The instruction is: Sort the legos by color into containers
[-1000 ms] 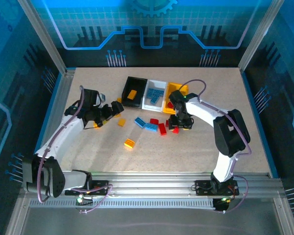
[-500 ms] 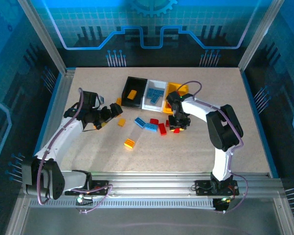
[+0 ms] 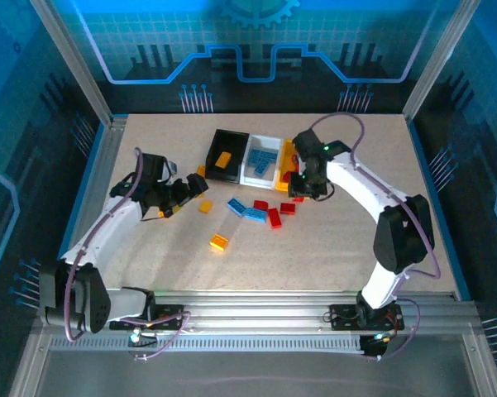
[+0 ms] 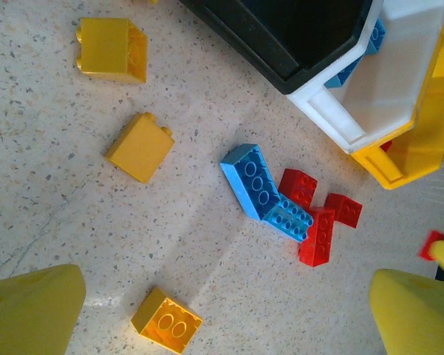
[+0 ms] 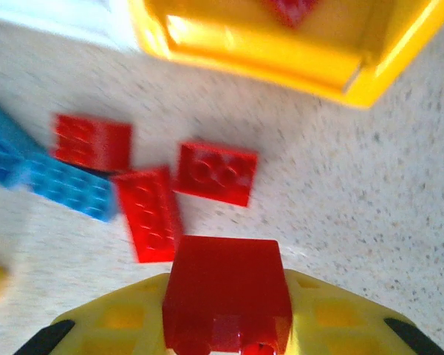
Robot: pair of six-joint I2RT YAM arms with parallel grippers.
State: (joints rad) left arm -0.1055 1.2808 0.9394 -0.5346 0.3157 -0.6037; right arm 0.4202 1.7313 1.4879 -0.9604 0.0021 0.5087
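**Right pincer**, closed on a red brick, is hanging just in front of the yellow bin. A second ago it was sitting lower, among the loose red bricks near that bin, so the pick is judged complete and the carry is beginning. One red piece is already lying inside the yellow bin, which suggests red is being collected there; the held brick is not yet released. Three loose red bricks and the blue bricks are lying on the worktop in front of the yellow bin.

**Left pincer**, jaws wide apart and empty, is hovering well left of the yellow bin over orange-yellow bricks, having barely shifted.
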